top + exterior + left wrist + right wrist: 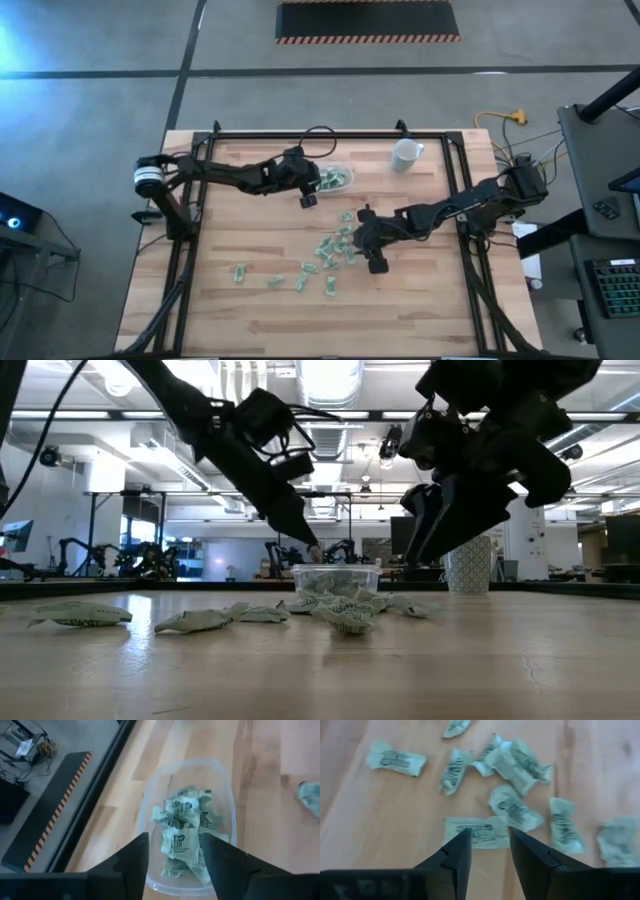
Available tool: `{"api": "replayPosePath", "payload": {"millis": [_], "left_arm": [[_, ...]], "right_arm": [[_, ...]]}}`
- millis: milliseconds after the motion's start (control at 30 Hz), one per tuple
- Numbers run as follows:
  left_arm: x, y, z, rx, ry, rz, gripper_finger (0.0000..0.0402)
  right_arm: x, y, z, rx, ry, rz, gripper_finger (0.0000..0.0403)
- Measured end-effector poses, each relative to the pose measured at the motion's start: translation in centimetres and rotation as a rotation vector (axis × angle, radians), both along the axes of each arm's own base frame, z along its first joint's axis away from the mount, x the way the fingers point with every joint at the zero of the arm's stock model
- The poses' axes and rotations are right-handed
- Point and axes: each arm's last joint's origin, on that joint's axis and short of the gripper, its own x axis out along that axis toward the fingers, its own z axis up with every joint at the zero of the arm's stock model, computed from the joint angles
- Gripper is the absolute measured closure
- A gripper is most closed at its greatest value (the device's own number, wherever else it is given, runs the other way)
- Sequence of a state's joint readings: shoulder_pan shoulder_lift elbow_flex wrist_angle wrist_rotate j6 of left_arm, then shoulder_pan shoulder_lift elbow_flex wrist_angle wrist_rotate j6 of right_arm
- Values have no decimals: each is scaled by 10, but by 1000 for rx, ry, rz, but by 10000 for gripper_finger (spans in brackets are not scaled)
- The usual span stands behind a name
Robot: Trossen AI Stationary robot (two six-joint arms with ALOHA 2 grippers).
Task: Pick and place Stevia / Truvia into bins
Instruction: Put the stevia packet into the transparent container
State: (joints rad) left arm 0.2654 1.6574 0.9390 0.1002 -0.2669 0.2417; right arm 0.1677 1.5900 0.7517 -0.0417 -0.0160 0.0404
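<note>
Below right claw [490,851]: fingers parted, empty, straddling one Stevia packet [477,832] flat on surface | advice: descend straight, pinch packet's middle | left claw [174,855]: parted, empty, above clear bin [227,807] holding packets

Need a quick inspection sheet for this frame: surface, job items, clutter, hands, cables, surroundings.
Surface: wooden table, bare at the near edge.
Job's things: sweetener packets scattered mid-table; clear container already holds several.
Clutter: white cup at the far side.
Hands: left hand open above the container; right hand open over a loose packet.
Cables: yellow cord on the floor, right of the table.
Surroundings: striped floor mat; keyboard at right.
</note>
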Motion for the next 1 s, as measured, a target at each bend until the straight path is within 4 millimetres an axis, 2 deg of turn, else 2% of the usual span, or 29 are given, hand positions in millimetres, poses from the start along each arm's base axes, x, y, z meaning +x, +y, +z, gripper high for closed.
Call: {"api": "replayPosePath", "payload": {"millis": [167, 333, 567, 700, 867, 1000], "left_arm": [[-15, -15, 16, -64, 38, -7, 219], [-29, -34, 28, -118, 64, -14, 219], [-47, -66, 39, -199, 110, -38, 219], [-60, -89, 39, -253, 141, -57, 219], [-87, -123, 23, -342, 227, -78, 219], [-106, -147, 8, -406, 249, -119, 219]], "right_arm": [[-1, 2, -17, 58, -25, 45, 254], [9, 4, -34, 34, 4, 70, 247], [20, 5, -45, 12, 48, 81, 275], [19, 5, -41, -2, 74, 94, 323], [14, 4, -26, -17, 58, 110, 385], [13, 2, -8, -74, -19, 111, 389]]}}
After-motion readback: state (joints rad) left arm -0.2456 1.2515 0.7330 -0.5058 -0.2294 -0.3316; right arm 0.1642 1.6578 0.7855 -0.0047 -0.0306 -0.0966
